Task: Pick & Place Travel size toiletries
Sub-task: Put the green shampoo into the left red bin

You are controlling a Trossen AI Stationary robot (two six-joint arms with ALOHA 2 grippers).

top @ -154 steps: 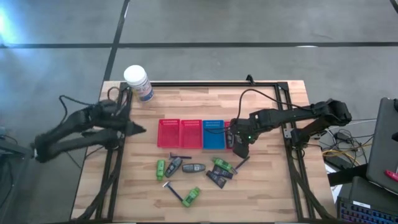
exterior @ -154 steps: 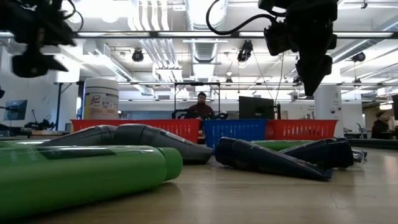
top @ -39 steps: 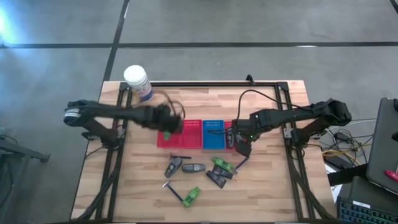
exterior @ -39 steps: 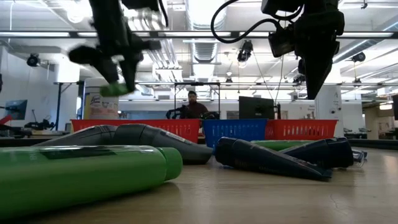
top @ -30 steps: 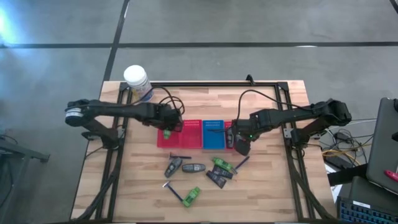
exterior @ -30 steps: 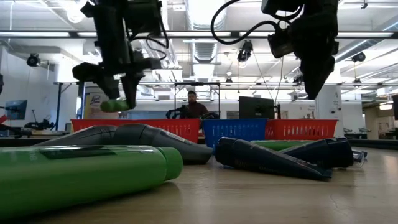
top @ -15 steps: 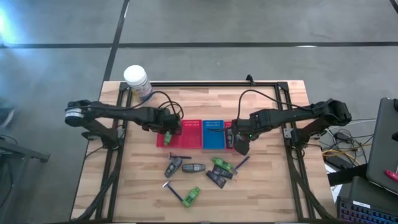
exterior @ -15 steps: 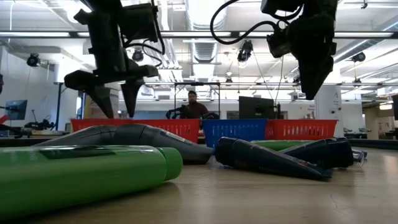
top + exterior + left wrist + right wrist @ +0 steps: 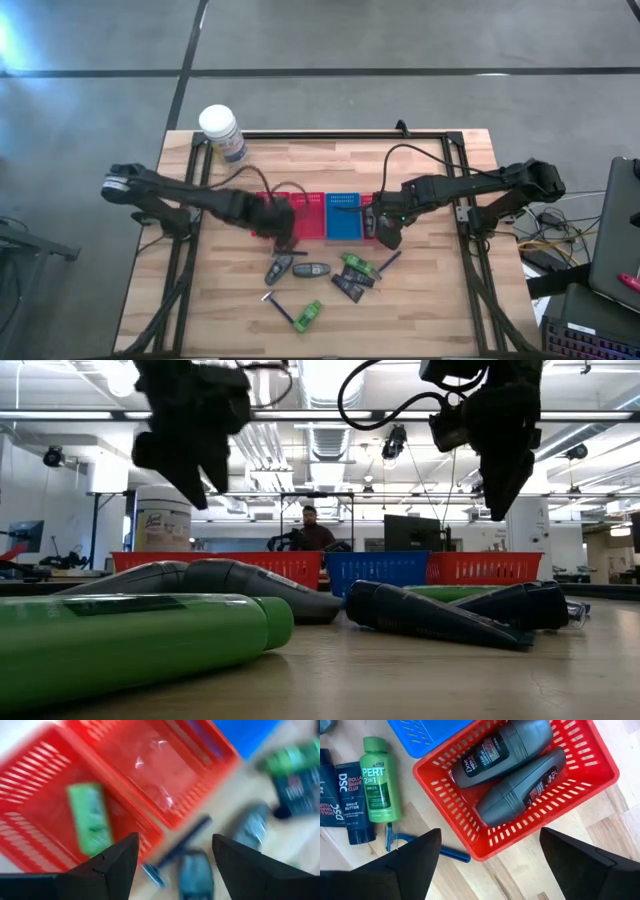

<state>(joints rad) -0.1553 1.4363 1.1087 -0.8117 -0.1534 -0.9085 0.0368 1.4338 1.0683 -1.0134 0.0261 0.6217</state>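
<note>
Two pincers spread wide over a row of baskets

Two pincers hang above the wooden bench (image 9: 440, 290), both with fingers parted and nothing between them. The left pincer (image 9: 172, 862) sits over the near edge of the leftmost red basket (image 9: 65, 815), just above the loose items at mid-bench; in the high view it shows at (image 9: 284, 226). A green bottle (image 9: 90, 822) lies flat inside that basket. The next red basket (image 9: 165, 775) beside it shows no clear contents in the blurred left wrist view.

The right pincer (image 9: 487, 857) hovers over the red basket (image 9: 592, 770) at the right end of the row, seen from above at (image 9: 386, 231). Two grey oval bottles (image 9: 520, 765) lie side by side in that basket, touching. A blue basket (image 9: 343, 216) stands between the red ones.

Loose toiletries lie on the bench nearer the front edge: a green shampoo bottle (image 9: 380, 780) beside a dark tube (image 9: 354, 802), with a blue-handled razor (image 9: 427, 847) just beside the right basket. Toward the middle sit grey oval bottles (image 9: 310, 269) and another razor (image 9: 278, 308) next to a green bottle (image 9: 308, 314) closest to the front edge.

A large white jar (image 9: 222, 132) stands at the far left corner. In the low view a person (image 9: 312, 532) sits in the room beyond.
</note>
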